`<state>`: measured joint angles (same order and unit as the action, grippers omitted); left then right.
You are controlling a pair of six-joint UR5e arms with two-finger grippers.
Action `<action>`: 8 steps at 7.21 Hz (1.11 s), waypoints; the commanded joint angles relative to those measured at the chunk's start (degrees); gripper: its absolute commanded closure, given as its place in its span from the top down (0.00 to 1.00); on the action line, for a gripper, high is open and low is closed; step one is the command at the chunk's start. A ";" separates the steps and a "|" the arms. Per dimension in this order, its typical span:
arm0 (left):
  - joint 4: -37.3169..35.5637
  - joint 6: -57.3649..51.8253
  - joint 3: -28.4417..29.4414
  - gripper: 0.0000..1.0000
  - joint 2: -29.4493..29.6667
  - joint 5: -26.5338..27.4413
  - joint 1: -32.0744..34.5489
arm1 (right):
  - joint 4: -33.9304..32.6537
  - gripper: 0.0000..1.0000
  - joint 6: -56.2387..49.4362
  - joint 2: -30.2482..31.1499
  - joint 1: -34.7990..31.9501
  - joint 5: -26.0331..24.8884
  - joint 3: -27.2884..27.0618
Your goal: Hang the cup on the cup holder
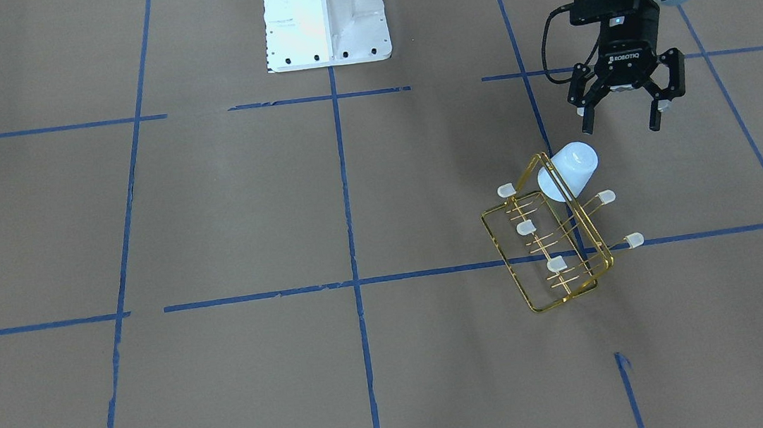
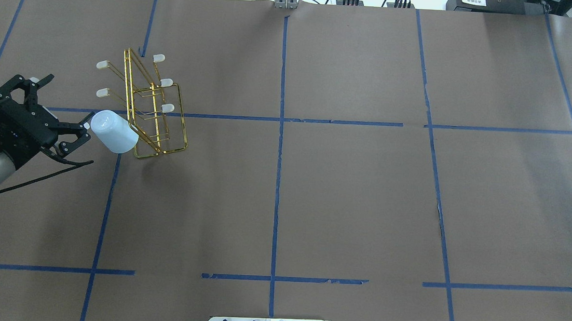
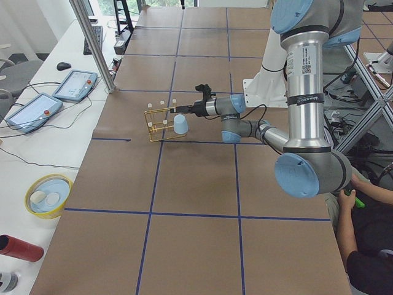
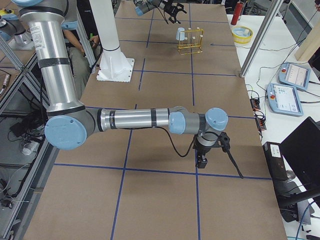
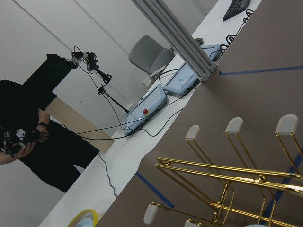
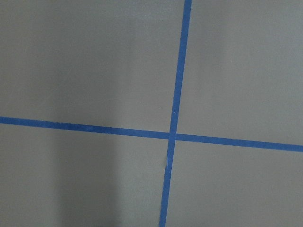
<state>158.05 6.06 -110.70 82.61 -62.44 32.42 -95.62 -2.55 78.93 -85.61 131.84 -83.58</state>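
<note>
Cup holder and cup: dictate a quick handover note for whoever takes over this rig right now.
Left gripper: open, empty, hovering just short of the cup with a gap showing.
Right gripper: far from the work, over bare table; open.
Cup: upside down and tilted, apparently seated over a prong on the cup holder at the end nearest the left gripper.
Done: the hang looks complete and the cup is released.
Left: pull the left arm away and check that the cup sits firmly.
</note>
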 commanded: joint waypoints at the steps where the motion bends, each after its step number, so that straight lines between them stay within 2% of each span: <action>1: -2.29 3.60 -0.04 1.00 0.18 -17.54 8.93 | 0.00 1.00 0.00 0.00 0.00 0.00 0.00; 3: -4.23 3.70 0.14 1.00 -0.08 -26.73 14.49 | 0.00 1.00 0.00 0.00 0.00 0.00 0.00; 6: -7.48 3.26 4.95 1.00 -0.09 -46.12 26.33 | 0.00 1.00 0.00 0.00 0.00 0.00 0.00; 7: -10.45 3.00 6.54 1.00 -0.09 -49.49 30.46 | 0.00 1.00 0.00 0.00 0.00 0.00 0.00; 8: -15.96 2.99 7.51 1.00 0.00 -49.53 33.12 | 0.00 1.00 0.00 0.00 0.00 0.00 0.00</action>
<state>147.24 9.16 -104.71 82.53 -109.88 61.67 -95.62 -2.55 78.93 -85.60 131.83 -83.58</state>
